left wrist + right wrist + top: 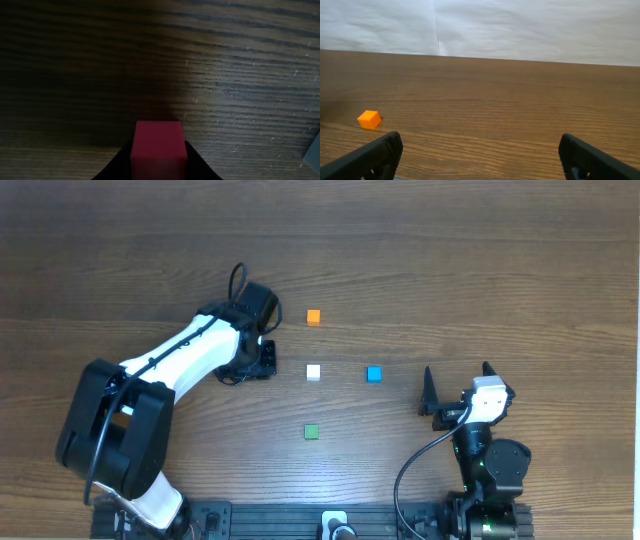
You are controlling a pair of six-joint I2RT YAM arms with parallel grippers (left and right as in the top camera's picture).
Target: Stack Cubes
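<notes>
You find the left gripper [262, 358] clenched on the small red cube [158, 145] down at the brown wooden counter [450, 260] near the small white cube [314, 371], while the right gripper [457, 377] rests released to the right of the small blue cube [374, 373].

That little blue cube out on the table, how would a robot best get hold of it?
By two opposite side faces, coming straight down from above. The blue cube sits flat on the table, apart from the white cube, so there is free room on either side of it. The right gripper, open, is nearest.
</notes>
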